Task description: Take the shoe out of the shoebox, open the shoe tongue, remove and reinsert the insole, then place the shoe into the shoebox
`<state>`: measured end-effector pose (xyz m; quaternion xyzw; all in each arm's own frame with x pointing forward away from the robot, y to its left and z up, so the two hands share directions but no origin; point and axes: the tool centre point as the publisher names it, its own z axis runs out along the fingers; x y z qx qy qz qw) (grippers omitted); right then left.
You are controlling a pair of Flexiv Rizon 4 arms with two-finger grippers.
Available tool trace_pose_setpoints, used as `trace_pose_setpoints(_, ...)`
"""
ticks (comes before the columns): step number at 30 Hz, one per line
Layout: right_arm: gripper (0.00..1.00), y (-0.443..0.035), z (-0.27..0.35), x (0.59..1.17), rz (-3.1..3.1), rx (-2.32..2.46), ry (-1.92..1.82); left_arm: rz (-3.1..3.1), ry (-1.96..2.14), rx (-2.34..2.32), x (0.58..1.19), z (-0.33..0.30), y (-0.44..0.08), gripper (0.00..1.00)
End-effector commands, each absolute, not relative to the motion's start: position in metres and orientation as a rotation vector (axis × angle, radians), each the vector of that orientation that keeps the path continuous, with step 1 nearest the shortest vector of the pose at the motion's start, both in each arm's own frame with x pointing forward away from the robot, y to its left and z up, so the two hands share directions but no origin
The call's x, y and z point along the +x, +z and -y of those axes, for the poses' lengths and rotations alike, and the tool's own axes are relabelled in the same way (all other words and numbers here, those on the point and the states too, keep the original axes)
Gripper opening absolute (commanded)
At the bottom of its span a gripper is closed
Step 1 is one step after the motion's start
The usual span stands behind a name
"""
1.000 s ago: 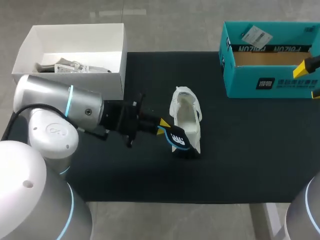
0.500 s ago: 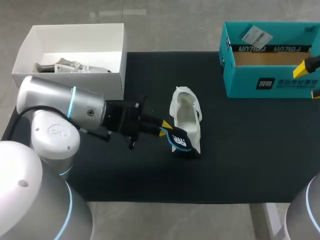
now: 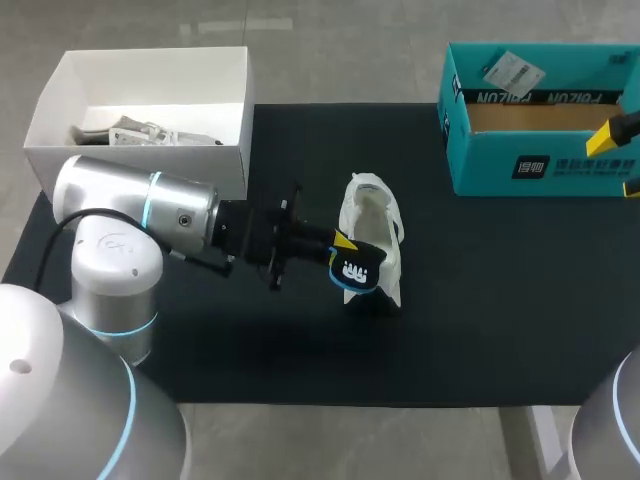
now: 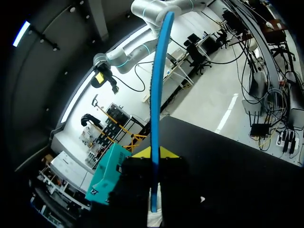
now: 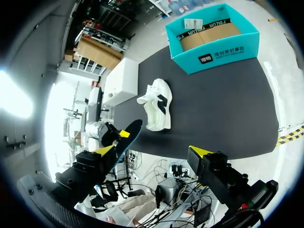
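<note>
The white shoe point(image 3: 374, 232) lies on the black mat point(image 3: 480, 300) near its middle. Its long axis runs from the mat's near edge toward the far edge, and I cannot tell which end is the toe. The left gripper point(image 3: 340, 250) comes in level from the shoe's left and is clamped on the dark, blue-edged insole point(image 3: 357, 270) at the shoe's near end. The right wrist view shows the insole apart from the shoe. The teal shoebox point(image 3: 520, 170) stands open-topped, well apart to the shoe's far right, and the white box point(image 3: 150, 60) sits to its far left. Bare mat spreads right of the shoe and on its near side. The right gripper point(image 5: 153, 151) has its fingers wide apart, far right of the shoe.
</note>
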<state>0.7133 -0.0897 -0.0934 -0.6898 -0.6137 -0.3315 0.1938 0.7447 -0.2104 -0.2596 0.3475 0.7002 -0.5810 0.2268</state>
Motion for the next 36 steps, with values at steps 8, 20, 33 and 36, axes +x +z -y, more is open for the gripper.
trace_pose_setpoints(8,1.00,-0.094,0.090,0.715,1.722,-1.936,-0.924,-1.887,-1.696,0.906,0.772,0.246,-0.285,0.00)
trace_pose_setpoints(20,1.00,-0.094,0.090,0.715,1.722,-1.936,-0.924,-1.892,-1.731,0.846,0.791,0.246,-0.297,0.00)
trace_pose_setpoints(33,1.00,-0.094,0.090,0.715,1.722,-1.936,-0.924,-1.925,-1.729,0.823,0.803,0.247,-0.310,0.00)
trace_pose_setpoints(36,1.00,-0.094,0.090,0.715,1.722,-1.936,-0.924,-1.941,-1.718,0.821,0.807,0.247,-0.314,0.00)
